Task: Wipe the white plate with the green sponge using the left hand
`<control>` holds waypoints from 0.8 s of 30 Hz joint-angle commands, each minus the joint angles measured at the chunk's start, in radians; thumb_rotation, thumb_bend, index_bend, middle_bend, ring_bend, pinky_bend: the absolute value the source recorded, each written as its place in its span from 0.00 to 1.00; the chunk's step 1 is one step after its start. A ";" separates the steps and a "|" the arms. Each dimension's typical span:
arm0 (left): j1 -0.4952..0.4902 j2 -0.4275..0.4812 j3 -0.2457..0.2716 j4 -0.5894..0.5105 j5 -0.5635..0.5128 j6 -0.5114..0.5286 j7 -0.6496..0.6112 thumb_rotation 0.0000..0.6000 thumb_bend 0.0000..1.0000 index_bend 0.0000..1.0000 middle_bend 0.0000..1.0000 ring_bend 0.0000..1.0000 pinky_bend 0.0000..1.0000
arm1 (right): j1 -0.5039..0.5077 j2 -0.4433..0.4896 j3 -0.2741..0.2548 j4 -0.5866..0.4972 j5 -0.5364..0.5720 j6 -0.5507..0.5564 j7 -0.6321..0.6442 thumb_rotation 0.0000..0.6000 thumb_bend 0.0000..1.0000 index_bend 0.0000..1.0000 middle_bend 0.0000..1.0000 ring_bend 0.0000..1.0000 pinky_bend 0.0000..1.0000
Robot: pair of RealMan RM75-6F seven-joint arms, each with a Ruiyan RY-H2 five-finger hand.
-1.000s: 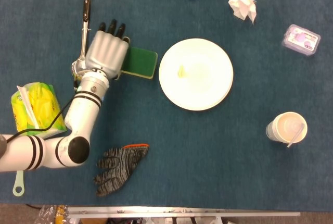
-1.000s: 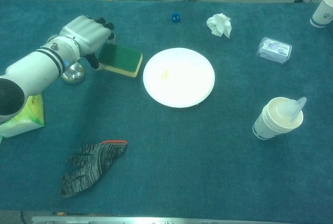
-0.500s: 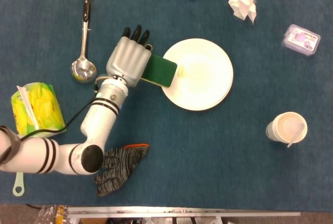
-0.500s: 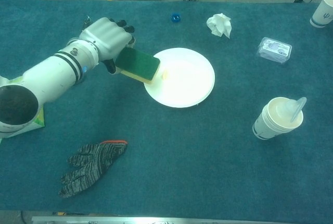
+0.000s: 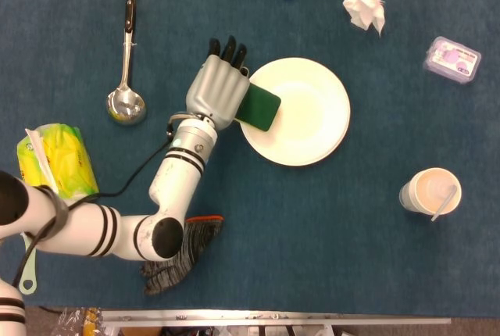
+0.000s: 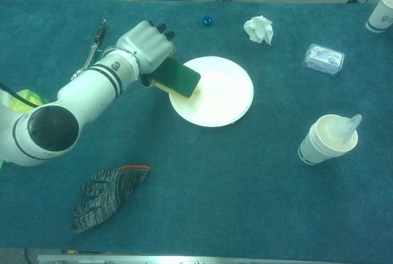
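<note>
Near the tabletop's [image 5: 94,8] left edge lie a yellow-green packet [image 5: 55,160] and, toward the far edge, a ladle [image 5: 126,86]. A knit glove [image 5: 178,250] sits by the near edge. The left hand [image 5: 216,92] grips the green sponge [image 5: 259,108], which rests tilted on the left rim of the white plate [image 5: 308,121] at mid-table. Toward the right edge stand a paper cup [image 5: 430,192] and a small clear box [image 5: 451,60]. The right hand is out of sight.

Overhead head view; lower, perhaps oblique chest view
</note>
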 commanded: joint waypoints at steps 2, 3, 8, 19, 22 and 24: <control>-0.011 -0.021 0.005 0.022 -0.001 0.003 0.018 0.83 0.30 0.37 0.07 0.00 0.13 | 0.000 0.000 0.000 0.004 0.001 -0.001 0.006 1.00 0.32 0.17 0.24 0.12 0.26; -0.013 -0.028 0.004 0.031 -0.004 0.002 0.022 0.83 0.30 0.37 0.07 0.00 0.13 | 0.000 -0.001 0.000 0.006 0.001 -0.001 0.008 1.00 0.32 0.17 0.24 0.12 0.26; -0.022 -0.052 0.003 0.077 -0.012 -0.004 0.039 0.84 0.30 0.38 0.07 0.00 0.13 | 0.000 -0.001 0.001 0.012 0.004 -0.001 0.016 1.00 0.32 0.17 0.24 0.12 0.26; -0.032 -0.092 0.001 0.154 -0.036 -0.025 0.072 0.84 0.30 0.39 0.07 0.00 0.13 | 0.002 -0.002 0.004 0.021 0.014 -0.006 0.024 1.00 0.32 0.17 0.24 0.12 0.26; -0.034 -0.104 0.004 0.160 -0.034 -0.027 0.081 0.84 0.30 0.39 0.07 0.00 0.13 | 0.001 -0.001 0.005 0.023 0.016 -0.006 0.026 1.00 0.32 0.17 0.24 0.12 0.26; -0.036 -0.111 0.004 0.162 -0.032 -0.028 0.086 0.84 0.30 0.39 0.07 0.00 0.13 | 0.001 -0.001 0.005 0.025 0.016 -0.006 0.029 1.00 0.32 0.17 0.24 0.12 0.26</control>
